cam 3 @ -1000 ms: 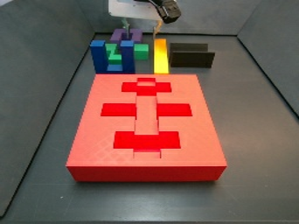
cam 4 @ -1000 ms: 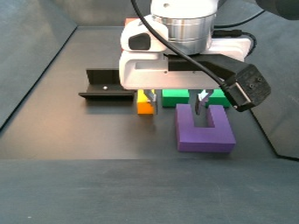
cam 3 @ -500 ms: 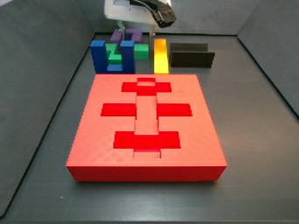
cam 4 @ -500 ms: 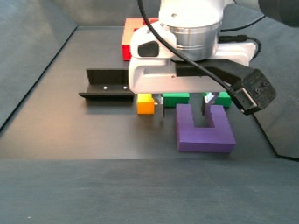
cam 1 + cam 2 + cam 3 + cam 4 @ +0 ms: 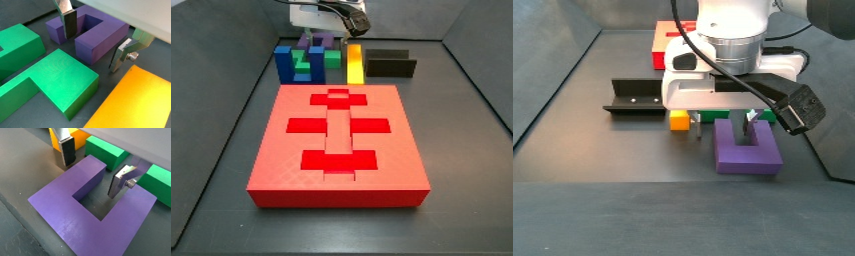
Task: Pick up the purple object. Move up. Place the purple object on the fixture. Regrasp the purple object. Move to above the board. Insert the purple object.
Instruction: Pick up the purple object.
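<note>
One gripper sits at the purple object, one finger in its slot. One board, one fixture, one blue block, one green block, one yellow bar.

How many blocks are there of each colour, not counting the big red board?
Purple block: 1, with the gripper around one prong
Blue block: 1
Green block: 1
Yellow bar: 1
Total: 4
</note>
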